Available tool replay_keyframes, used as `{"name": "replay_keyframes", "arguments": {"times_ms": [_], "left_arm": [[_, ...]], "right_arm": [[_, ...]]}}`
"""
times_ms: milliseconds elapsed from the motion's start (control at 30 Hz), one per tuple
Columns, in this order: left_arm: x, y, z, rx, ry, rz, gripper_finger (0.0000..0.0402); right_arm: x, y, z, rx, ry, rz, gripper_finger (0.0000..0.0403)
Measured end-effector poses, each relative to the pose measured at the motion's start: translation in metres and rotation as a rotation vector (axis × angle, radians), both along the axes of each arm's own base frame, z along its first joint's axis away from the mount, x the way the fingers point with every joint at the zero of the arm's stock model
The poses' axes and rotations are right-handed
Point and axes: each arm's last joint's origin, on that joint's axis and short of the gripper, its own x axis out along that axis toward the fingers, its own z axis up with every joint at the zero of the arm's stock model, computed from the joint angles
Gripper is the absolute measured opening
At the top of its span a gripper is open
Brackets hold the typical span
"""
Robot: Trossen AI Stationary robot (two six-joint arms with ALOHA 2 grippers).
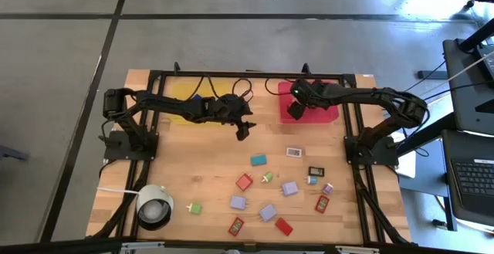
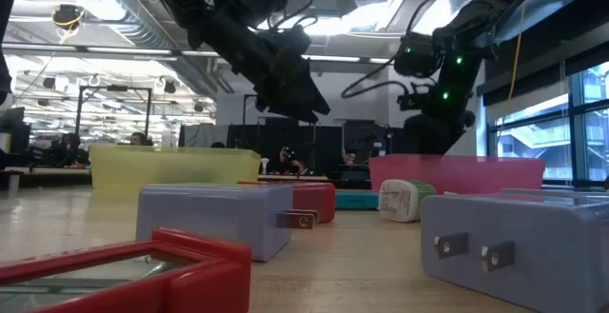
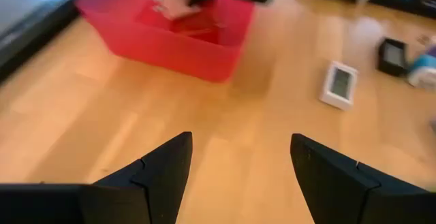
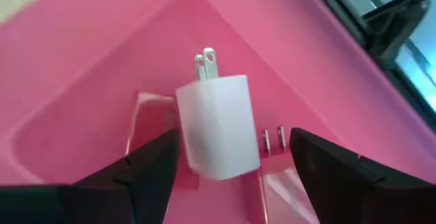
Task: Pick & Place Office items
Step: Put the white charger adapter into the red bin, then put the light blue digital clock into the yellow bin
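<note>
The red tray (image 1: 328, 113) is the landmark here. The right pincer (image 4: 235, 157) hangs directly over it with its fingers apart, and a white plug adapter (image 4: 218, 132) sits between and just beyond them, prongs pointing away, above the tray floor. Whether the adapter has already landed or is dropping free cannot be told. At least one other pronged item (image 4: 272, 141) lies on the tray floor beside it, so this tray has begun to fill.

The left pincer (image 1: 242, 130) hovers over bare worktop (image 1: 185, 169) just beside the red tray, on the side toward the yellow tray (image 1: 181, 103); its fingers stand apart and hold nothing. What the yellow tray holds is mostly hidden under the left arm.

Most of the job looks undone. Well away from the red tray, toward the near edge of the worktop, about a dozen small items are scattered: a white-framed one (image 1: 293, 152) closest to the tray, a teal block (image 1: 258, 160), a black one (image 1: 316, 172), red blocks (image 1: 244, 182), lilac blocks (image 1: 289, 187), and a green piece (image 1: 195, 208) farthest off, next to a white cylinder (image 1: 153, 205).

My judgement: sorting is at an early stage, with one drop just being completed and many picks remaining.
</note>
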Motion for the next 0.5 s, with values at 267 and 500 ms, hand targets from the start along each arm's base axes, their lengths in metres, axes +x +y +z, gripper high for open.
{"name": "replay_keyframes", "arguments": {"times_ms": [267,500], "left_arm": [[0.010,-0.025,-0.019,-0.015,0.056,-0.080,0.0247],[0.016,-0.061,-0.036,-0.024,0.096,-0.166,0.0247]], "right_arm": [[-0.017,0.012,0.039,0.011,-0.164,-0.019,0.0283],[-0.022,0.022,0.055,0.096,-0.290,0.041,0.0284]]}}
